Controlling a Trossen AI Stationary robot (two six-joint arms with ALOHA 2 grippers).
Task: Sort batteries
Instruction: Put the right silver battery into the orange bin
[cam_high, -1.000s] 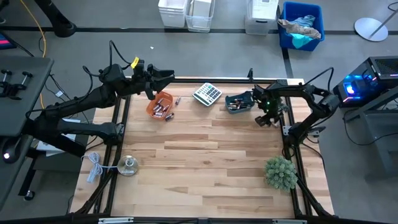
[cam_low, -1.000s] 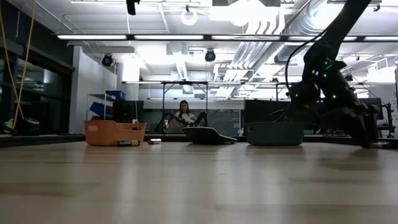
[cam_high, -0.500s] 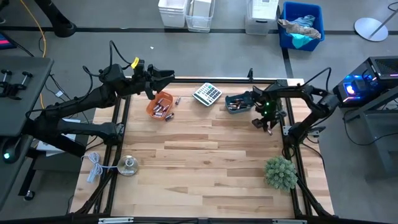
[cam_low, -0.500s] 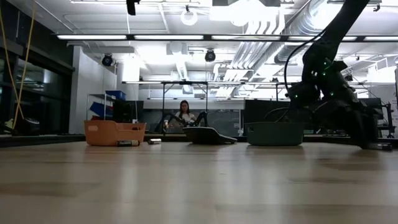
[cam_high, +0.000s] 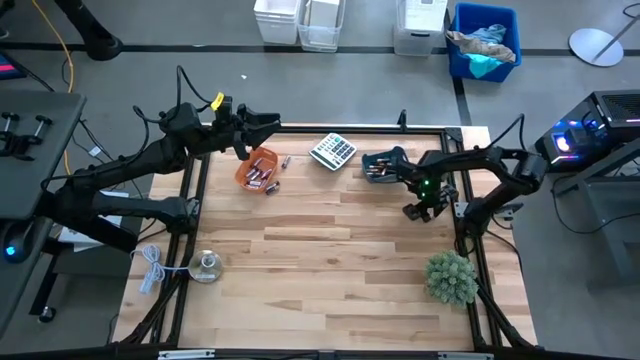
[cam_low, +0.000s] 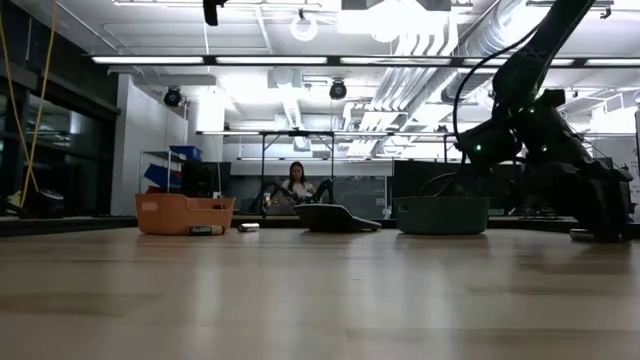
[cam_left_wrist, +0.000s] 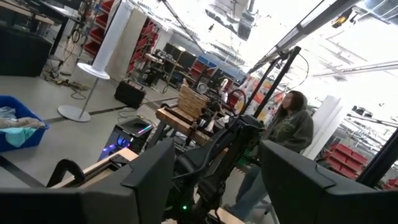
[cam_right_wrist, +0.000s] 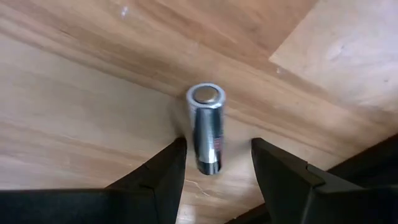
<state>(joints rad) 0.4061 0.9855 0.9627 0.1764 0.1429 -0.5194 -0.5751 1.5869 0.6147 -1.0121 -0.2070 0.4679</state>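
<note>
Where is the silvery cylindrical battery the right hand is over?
The silvery battery lies on the wooden table between the right hand's open fingers, near the dark bowl.

- The tabletop is pale wood planking, smooth, with visible grain.
- The battery has a glossy, mirror-bright metal casing.
- The right end effector has matt black fingers.
- The orange bowl looks like matt plastic.
</note>
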